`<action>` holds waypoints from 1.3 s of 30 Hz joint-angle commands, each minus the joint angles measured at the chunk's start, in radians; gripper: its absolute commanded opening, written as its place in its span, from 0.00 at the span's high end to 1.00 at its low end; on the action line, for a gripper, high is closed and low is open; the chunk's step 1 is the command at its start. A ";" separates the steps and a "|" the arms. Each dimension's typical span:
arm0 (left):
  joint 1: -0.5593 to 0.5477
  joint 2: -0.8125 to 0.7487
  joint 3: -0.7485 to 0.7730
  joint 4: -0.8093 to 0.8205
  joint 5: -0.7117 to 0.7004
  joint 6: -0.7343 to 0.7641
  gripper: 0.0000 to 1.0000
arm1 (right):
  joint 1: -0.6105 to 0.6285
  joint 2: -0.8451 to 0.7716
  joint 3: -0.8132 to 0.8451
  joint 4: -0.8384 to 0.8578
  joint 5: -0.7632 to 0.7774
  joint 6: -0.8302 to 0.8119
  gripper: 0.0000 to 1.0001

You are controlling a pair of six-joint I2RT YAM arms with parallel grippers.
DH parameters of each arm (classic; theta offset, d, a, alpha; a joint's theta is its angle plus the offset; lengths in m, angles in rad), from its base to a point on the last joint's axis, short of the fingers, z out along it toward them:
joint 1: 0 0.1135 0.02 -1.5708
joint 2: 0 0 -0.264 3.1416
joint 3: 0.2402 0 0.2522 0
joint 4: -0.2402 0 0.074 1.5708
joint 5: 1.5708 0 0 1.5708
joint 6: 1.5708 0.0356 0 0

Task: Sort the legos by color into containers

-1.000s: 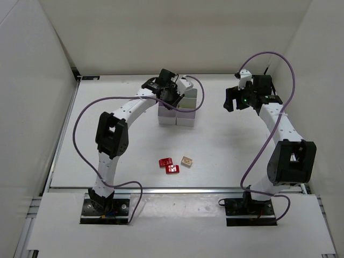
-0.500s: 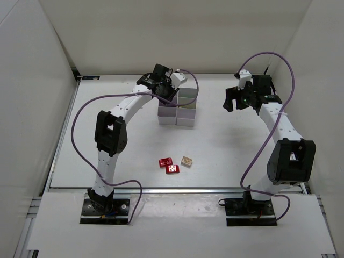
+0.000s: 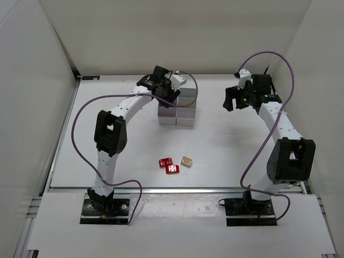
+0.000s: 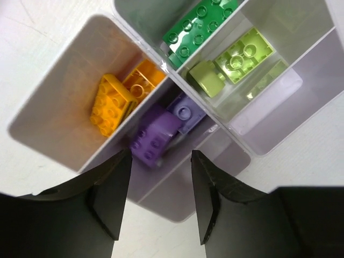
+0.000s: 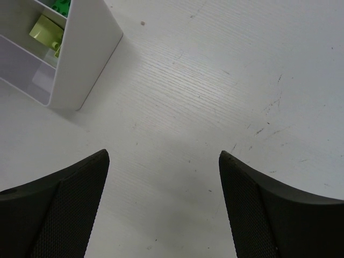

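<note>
The white containers [image 3: 178, 112] stand at mid-table. My left gripper [image 3: 165, 89] hovers over them, open and empty [image 4: 160, 180]. Just past its fingertips a blurred purple lego [image 4: 153, 137] sits in a box beside another purple one [image 4: 186, 112]. Neighbouring boxes hold orange and yellow legos [image 4: 115, 99], a green one [image 4: 198, 30] and lime ones [image 4: 241, 54]. Two red legos [image 3: 169, 165] and a tan one [image 3: 187, 160] lie on the table near the front. My right gripper [image 3: 236, 100] is open and empty [image 5: 164, 166] over bare table, right of the containers [image 5: 80, 51].
White walls close in the table [image 3: 226, 140] at the back and both sides. Purple cables loop above both arms. A metal rail runs along the left edge [image 3: 62, 134].
My left gripper has shifted slightly left and back over the containers. The right arm and the loose legos have not moved.
</note>
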 commanded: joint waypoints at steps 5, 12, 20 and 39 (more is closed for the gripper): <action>0.086 -0.278 -0.140 0.229 0.106 -0.271 0.40 | 0.098 -0.030 0.035 -0.101 -0.108 -0.230 0.18; 0.160 -0.487 -0.198 0.301 -0.091 -0.472 0.25 | 0.465 -0.182 -0.194 -0.221 -0.144 -0.422 0.17; 0.245 -0.593 -0.323 0.203 -0.306 -0.459 0.14 | 0.636 -0.153 -0.286 -0.200 -0.035 -0.352 0.16; 0.284 -0.725 -0.556 0.215 -0.478 -0.371 0.00 | 0.791 0.118 -0.211 -0.083 0.054 -0.304 0.09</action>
